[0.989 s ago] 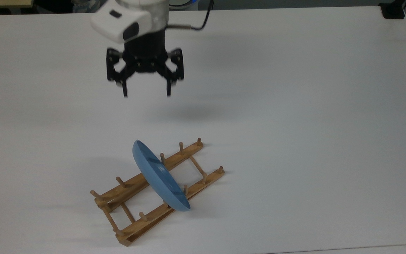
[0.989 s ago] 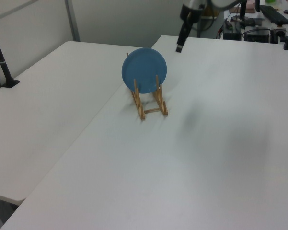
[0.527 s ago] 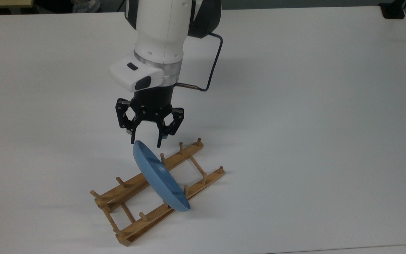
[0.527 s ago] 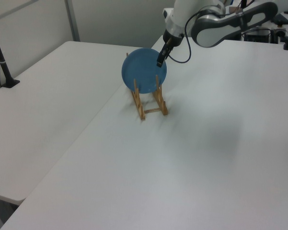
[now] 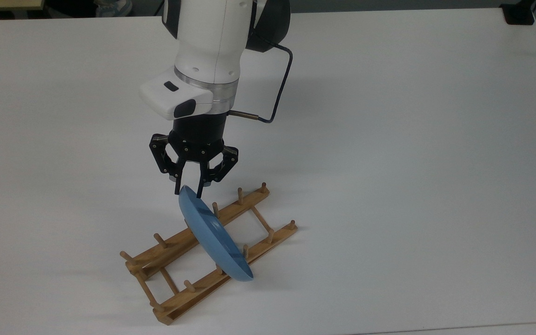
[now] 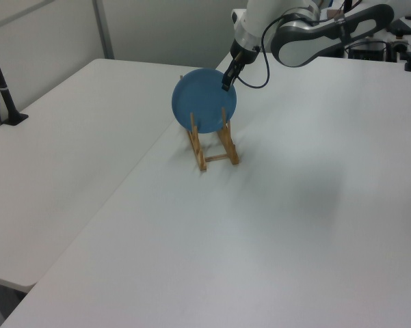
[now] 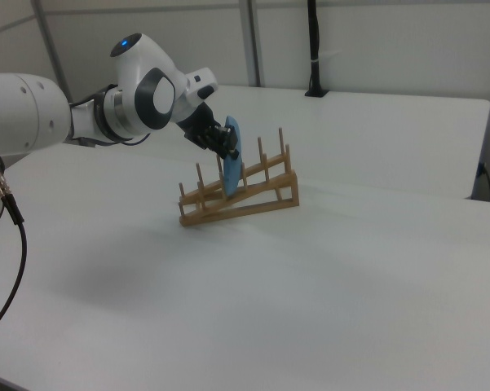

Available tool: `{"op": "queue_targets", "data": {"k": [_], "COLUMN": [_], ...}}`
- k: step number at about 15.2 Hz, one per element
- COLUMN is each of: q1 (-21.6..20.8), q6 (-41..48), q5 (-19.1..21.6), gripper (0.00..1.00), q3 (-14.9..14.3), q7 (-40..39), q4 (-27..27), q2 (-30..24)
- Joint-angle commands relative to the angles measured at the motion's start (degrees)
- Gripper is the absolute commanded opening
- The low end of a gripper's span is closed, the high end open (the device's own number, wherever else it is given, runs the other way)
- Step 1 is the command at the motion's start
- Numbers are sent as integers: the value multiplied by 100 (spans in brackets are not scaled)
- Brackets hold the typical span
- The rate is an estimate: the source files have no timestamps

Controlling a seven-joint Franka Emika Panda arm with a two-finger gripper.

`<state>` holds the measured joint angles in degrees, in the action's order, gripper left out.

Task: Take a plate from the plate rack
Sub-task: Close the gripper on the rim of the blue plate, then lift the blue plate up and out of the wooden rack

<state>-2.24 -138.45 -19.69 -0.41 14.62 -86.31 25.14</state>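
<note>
The light-blue plate stands on edge, leaning, between pegs near the middle of the wooden plate rack. My gripper points down at the plate's upper rim, one finger on each face, closing on it. In the left view the plate faces the camera above the rack, and the gripper is at its upper right edge. In the right view the gripper is at the top of the plate, which is seen edge-on in the rack.
The rack lies slantwise on a wide white table with open surface all round. A black clamp post stands at the left view's far left, and another post rises behind the table in the right view. A dark cable loops beside the wrist.
The arm came down from the far side of the table to the plate's top edge. Its fingers are closing in on the rim, and the plate has shifted slightly.
</note>
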Motion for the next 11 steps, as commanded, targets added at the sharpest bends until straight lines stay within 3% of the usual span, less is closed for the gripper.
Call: {"op": "queue_targets", "data": {"k": [1, 5, 11], "q1": [-31, -13, 127], "q6": [-138, -138, -129], "q5": [-132, -325, -378], "gripper": [23, 14, 8], "q3": [-73, -73, -82], "q7": [146, 146, 129], "q4": [-26, -26, -26], "q2": [-26, -44, -237]}}
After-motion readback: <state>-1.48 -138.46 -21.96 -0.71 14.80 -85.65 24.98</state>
